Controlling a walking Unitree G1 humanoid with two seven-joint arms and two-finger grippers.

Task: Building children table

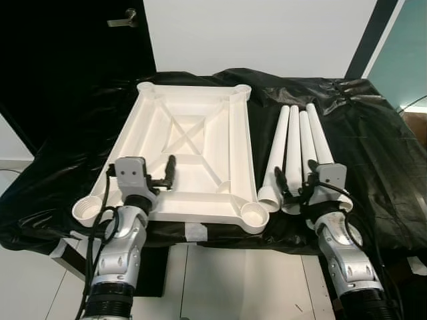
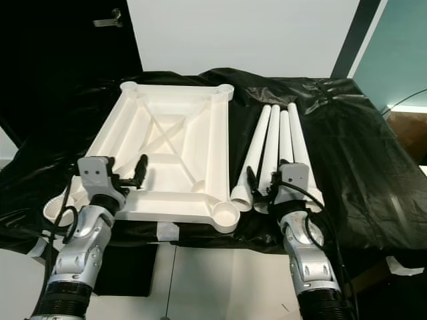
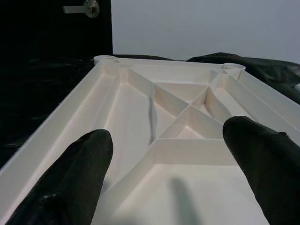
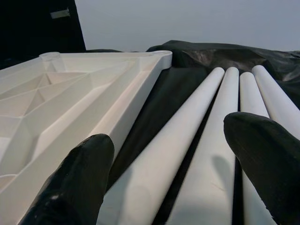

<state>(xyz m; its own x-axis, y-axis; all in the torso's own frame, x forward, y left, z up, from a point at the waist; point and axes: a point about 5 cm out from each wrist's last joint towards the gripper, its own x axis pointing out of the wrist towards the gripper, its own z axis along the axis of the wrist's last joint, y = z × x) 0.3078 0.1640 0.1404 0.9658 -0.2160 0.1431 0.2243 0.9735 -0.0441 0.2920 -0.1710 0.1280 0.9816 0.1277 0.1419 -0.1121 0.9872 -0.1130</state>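
A white plastic table top (image 1: 237, 133) lies upside down on black sheeting, its ribbed underside and round corner sockets (image 1: 253, 215) facing up. Several white table legs (image 1: 293, 147) lie side by side just to its right. My left gripper (image 1: 140, 170) hovers over the top's near edge, open, and its wrist view looks along the ribs (image 3: 187, 112) between both fingers (image 3: 89, 154). My right gripper (image 1: 296, 175) is open over the near ends of the legs, with two legs (image 4: 225, 108) between its fingers and the table top's rim (image 4: 93, 89) beside them.
Black plastic sheeting (image 1: 373, 147) covers the whole work surface and hangs over its front edge. A scrap of white tape (image 1: 195, 231) sits on that edge. Behind stand a black door with a handle (image 1: 123, 20) and a white wall. White floor lies below.
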